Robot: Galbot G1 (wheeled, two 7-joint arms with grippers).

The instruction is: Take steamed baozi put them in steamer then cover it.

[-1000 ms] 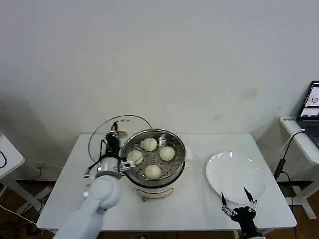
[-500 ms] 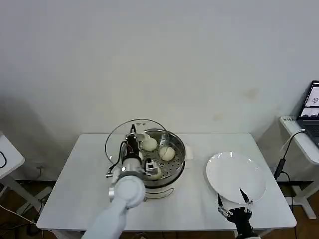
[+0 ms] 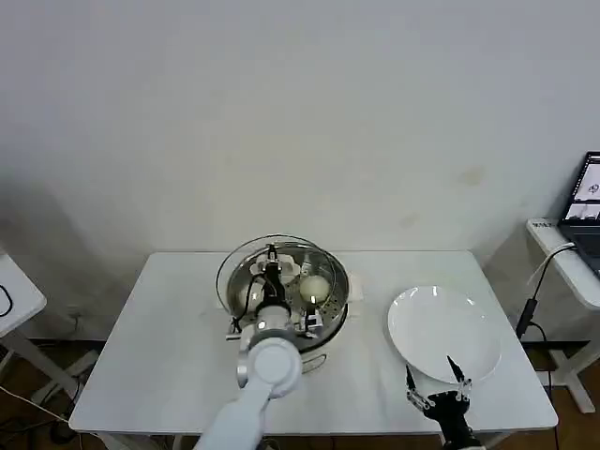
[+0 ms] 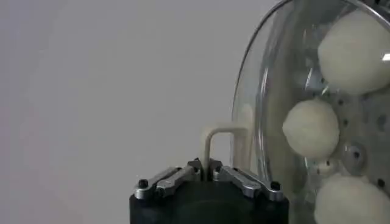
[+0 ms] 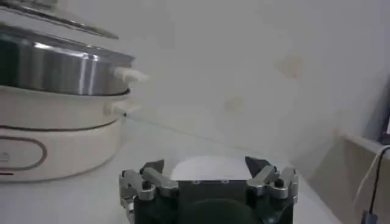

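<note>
The stainless-steel steamer [image 3: 323, 281] stands at the centre of the head view on its white base, on the white table [image 3: 150, 347]; inside it the steamed baozi [image 3: 314, 288] rest on the perforated tray, one plainly seen at the right of the pot, others partly hidden behind the arm; the left gripper [image 3: 272, 258], at the centre of the frame, is clamped on the cream handle of the round glass lid [image 3: 246, 272], which hangs just above the pot, offset a little toward the frame's left; through the glass in the left wrist view three buns [image 4: 311, 129] show on the tray; the right gripper [image 3: 437, 380] waits at the lower right of the frame, fingers spread apart, over the near edge of the flat white plate [image 3: 445, 328].
</note>
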